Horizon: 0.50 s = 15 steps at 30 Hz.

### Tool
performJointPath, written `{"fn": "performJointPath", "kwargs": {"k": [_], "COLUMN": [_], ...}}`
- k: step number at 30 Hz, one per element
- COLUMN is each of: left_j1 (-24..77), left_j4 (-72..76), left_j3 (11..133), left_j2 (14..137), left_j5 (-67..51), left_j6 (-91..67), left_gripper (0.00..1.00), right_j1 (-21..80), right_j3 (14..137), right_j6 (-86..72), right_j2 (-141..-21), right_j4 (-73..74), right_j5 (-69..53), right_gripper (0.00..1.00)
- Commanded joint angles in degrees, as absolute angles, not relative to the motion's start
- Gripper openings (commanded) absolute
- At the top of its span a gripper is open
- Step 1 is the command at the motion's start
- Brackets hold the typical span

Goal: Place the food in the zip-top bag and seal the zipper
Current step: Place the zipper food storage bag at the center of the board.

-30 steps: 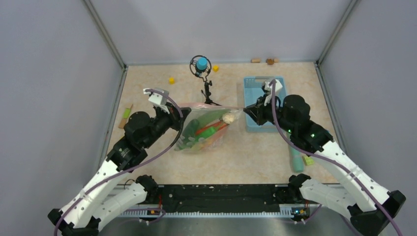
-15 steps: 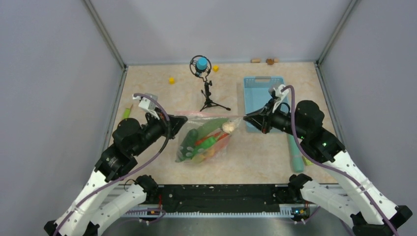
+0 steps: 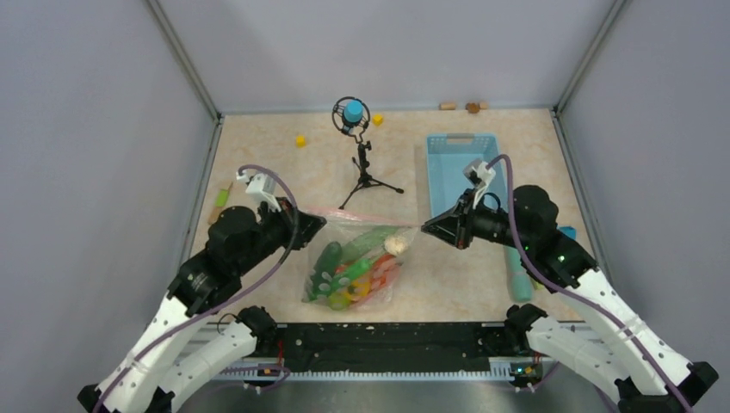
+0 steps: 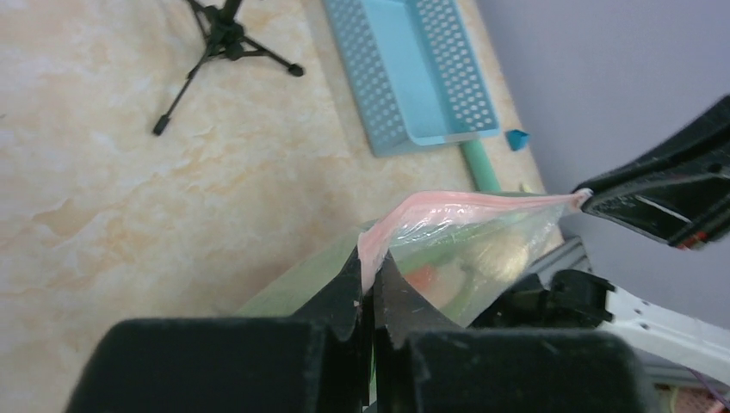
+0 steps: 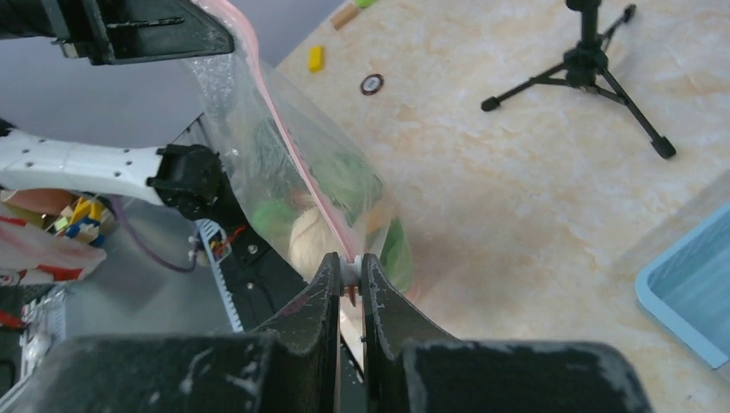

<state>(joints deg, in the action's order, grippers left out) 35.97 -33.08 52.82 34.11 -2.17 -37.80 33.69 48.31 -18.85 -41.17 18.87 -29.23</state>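
Fingers of left gripper (image 4: pixel 371 277): clamped tight on one end of zipper (image 4: pixel 473 200). Fingers of right gripper (image 5: pixel 349 268): clamped tight on opposite end. Zipper: stretched between both. Bag (image 3: pixel 366 258): hangs beneath, mid-table, near the arm bases. Food (image 3: pixel 349 277): inside bag, mushroom (image 3: pixel 396 244) nearest right gripper. Basket (image 3: pixel 460 138), tripod (image 3: pixel 366 168): on table (image 3: pixel 258 155) farther back.

Overhead view looking down, wrist views close, seemingly facing each other, all sharing zip-top bag (image 3: pixel 361 258)
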Motion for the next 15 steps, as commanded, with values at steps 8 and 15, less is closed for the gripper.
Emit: {"fn": "performJointPath", "kwargs": {"k": [8,15], "left_j1": [35.2,35.2], "left_j4": [-28.9,-26.5], "left_j3": [50.9,53.2], "left_j2": [52.7,57.7], "left_j5": [17.8,19.0], "left_j6": [-37.6,-35.9], "left_gripper": [0.51,0.97], "right_j1": [32.4,32.3], "right_j3": [42.2,38.7], "right_j6": [-20.5,-23.0], "right_j2": [-48.0,-47.5], "right_j4": [16.3,15.7], "right_j5": [-11.4,-4.2], "right_gripper": [0.0,0.0]}}
